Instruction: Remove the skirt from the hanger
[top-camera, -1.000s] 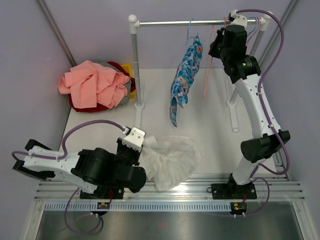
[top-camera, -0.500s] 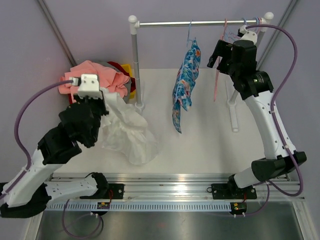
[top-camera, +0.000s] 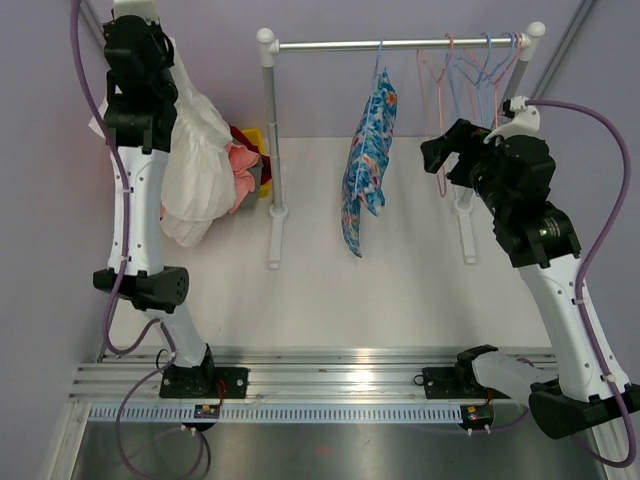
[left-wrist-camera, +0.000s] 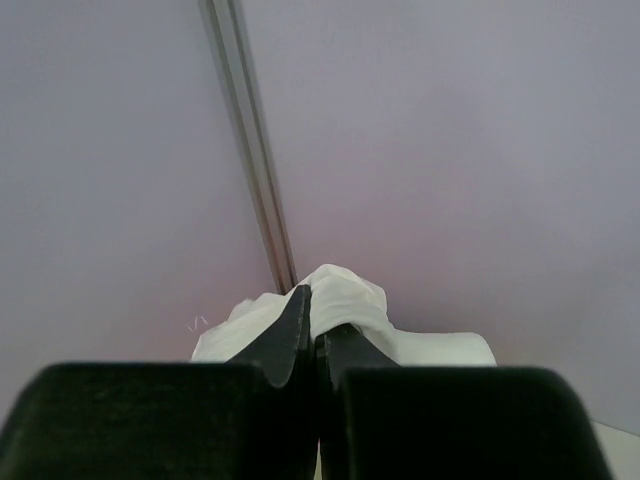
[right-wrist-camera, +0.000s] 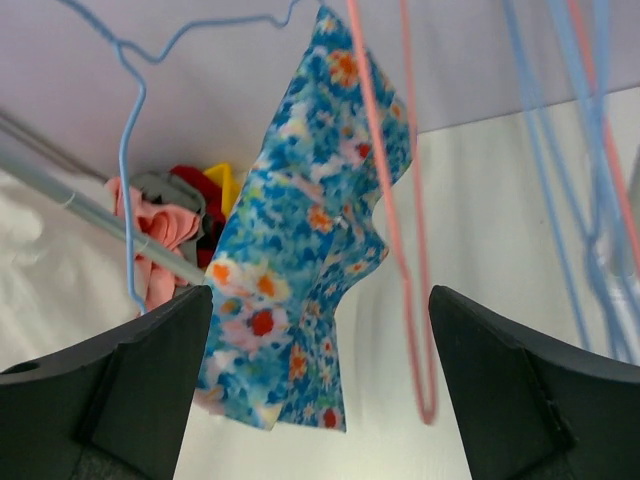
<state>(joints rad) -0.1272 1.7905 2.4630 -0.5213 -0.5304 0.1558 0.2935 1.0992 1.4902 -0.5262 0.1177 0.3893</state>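
Top external: left end effector (top-camera: 158, 52) clamped on white skirt (top-camera: 195, 150), hoisted above clothes pile (top-camera: 242, 160). Right end effector (top-camera: 445, 155) wide open, empty.
Left wrist: fingertips (left-wrist-camera: 300, 305) pinch a fold.
Right wrist: floral garment (right-wrist-camera: 300, 230) ahead.
Best to lower over the pile before releasing.

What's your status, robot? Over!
Left hand shut on white skirt, held high, no hanger on it. Right hand open, empty, by bare hangers. Floral garment hangs on rail; nothing blocking.

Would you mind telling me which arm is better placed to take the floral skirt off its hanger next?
Right. The right hand is open near the rail, facing the floral skirt; the left hand is shut on a white garment, raised at the far-left corner.
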